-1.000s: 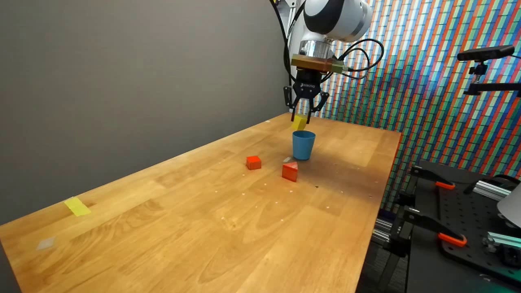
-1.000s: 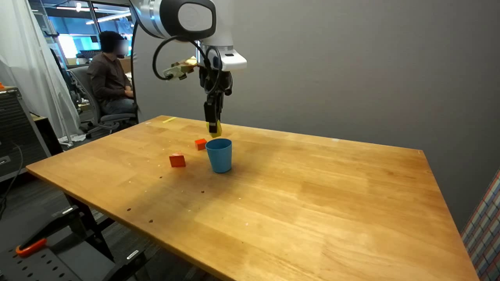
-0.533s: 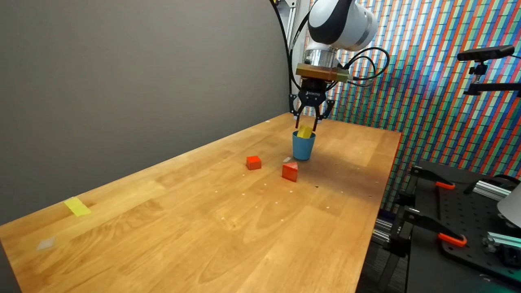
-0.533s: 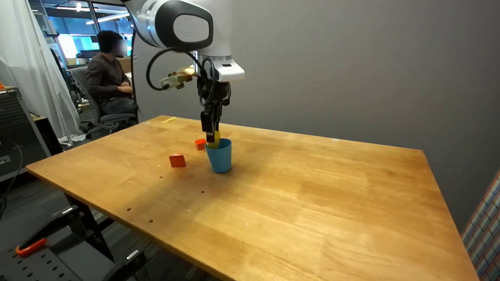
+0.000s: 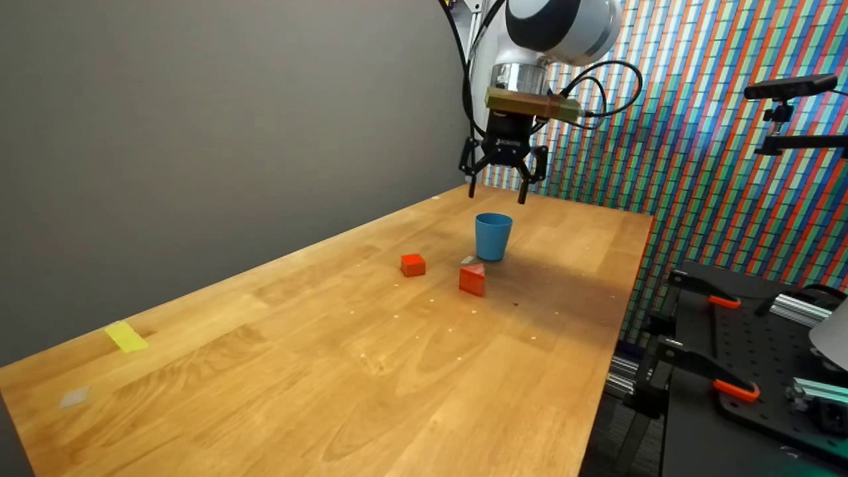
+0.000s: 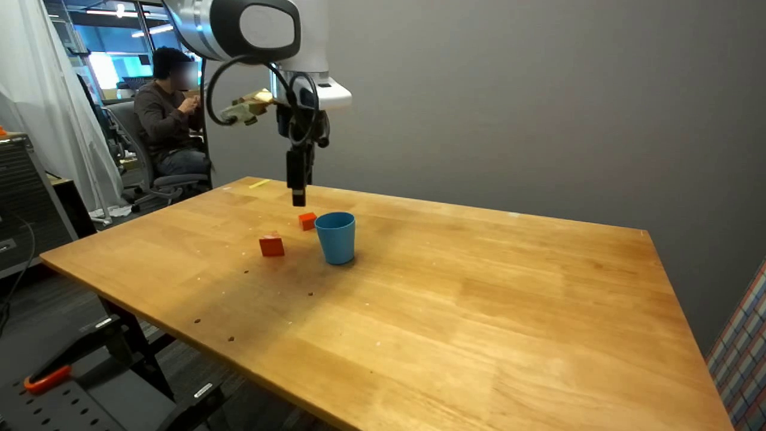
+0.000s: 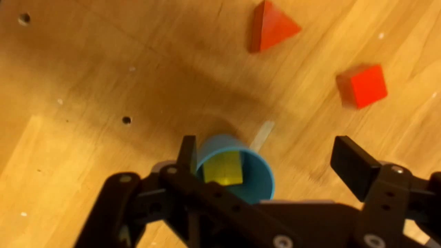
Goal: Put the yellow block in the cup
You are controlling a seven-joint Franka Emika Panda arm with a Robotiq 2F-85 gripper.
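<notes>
Spread and empty, the black two-fingered gripper [image 5: 497, 199] is being held clear of the blue, round, plastic-looking cup [image 5: 493, 240], in which the yellow, cube-like block [image 7: 223, 168] is being contained. Placing is seemingly being concluded, retreat being needed.

Grey wall [image 6: 538, 120] behind wooden table [image 6: 508, 311]; white curtain [image 6: 48, 108] beside bright windows [image 6: 111, 39]
</notes>
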